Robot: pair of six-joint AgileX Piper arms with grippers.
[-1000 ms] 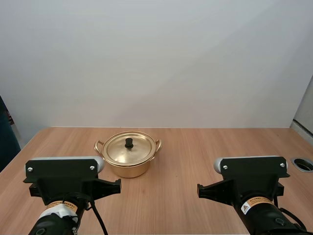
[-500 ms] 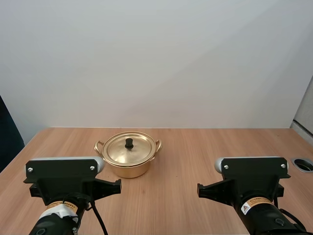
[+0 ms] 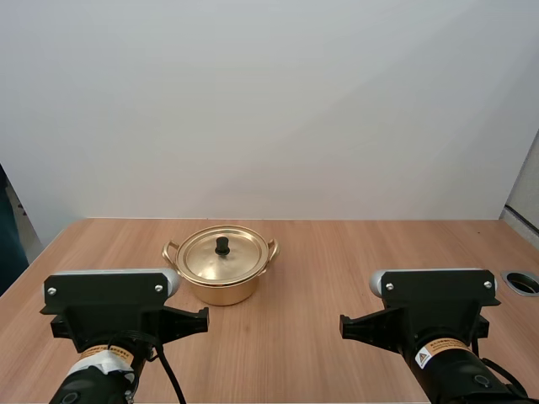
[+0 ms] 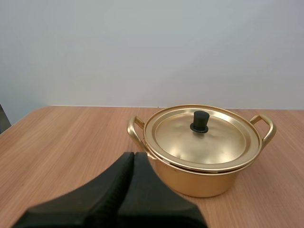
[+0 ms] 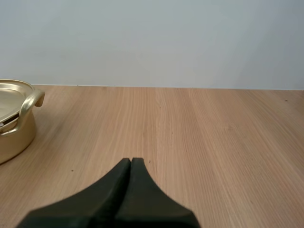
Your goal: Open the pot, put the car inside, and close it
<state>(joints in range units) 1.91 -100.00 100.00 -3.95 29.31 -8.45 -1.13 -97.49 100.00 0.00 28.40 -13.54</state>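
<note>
Plainly ambiguous: pot standing on the wooden worktop, lid seated square, black knob upright. No car anywhere on the surface; perhaps shut inside already, perhaps yet to arrive. Left hand closed on nothing, just short of the pot; right hand likewise closed and empty, well apart from it. Bare pale wall behind.

- The pot is cut off at the edge beside the right claw (one handle and a slice of lid show).
- The lid hides the pot's inside.
- The left claw covers part of the pot's near wall.
- Both arms' lower ends run off the high view.
</note>
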